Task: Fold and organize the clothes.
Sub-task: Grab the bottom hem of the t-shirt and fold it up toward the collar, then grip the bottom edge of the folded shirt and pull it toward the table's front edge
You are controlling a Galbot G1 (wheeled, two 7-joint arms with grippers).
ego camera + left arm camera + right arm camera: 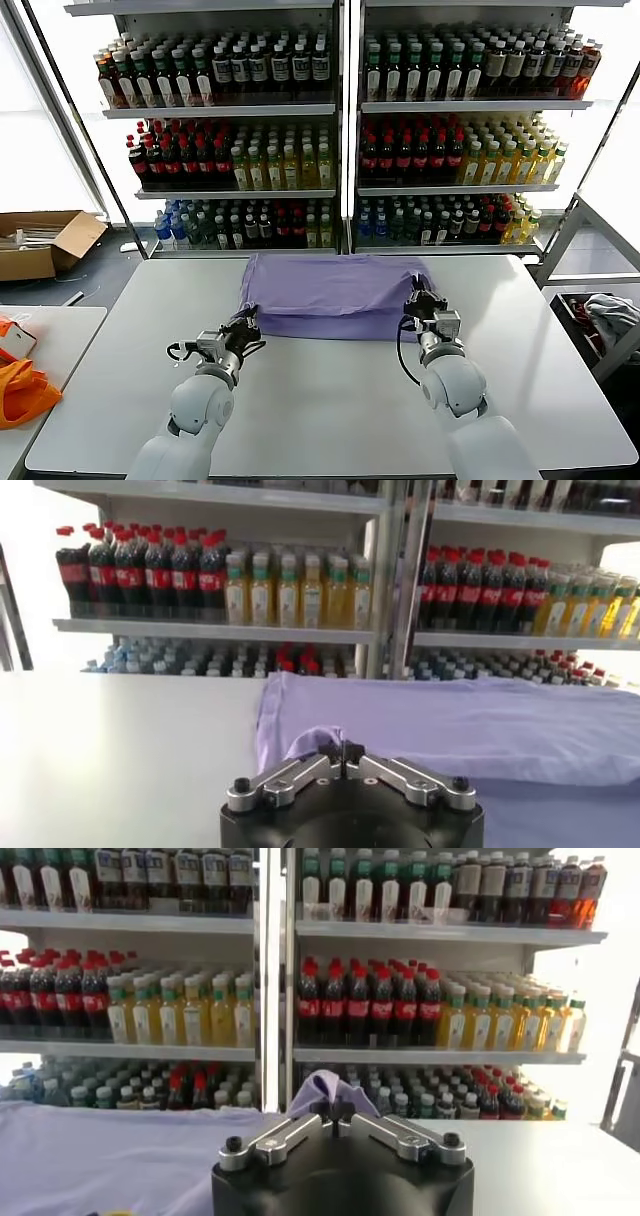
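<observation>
The lavender T-shirt (pixel 335 293) lies folded over on the far half of the white table (pixel 330 400), plain side up. My left gripper (pixel 247 320) is shut on the shirt's near left corner; in the left wrist view a pinch of purple cloth (pixel 318 742) sticks up between the closed tips of that gripper (pixel 342 752). My right gripper (pixel 421 301) is shut on the near right corner. A tuft of fabric (pixel 327 1089) rises above the right gripper's tips (pixel 340 1113) in the right wrist view. The shirt (pixel 470 730) spreads flat beyond the left gripper.
Shelves of bottled drinks (pixel 340 130) stand right behind the table. An orange bag (pixel 20 385) lies on a side table at the left, a cardboard box (pixel 45 240) on the floor beyond it. A grey-white cloth bundle (pixel 610 315) sits at the right.
</observation>
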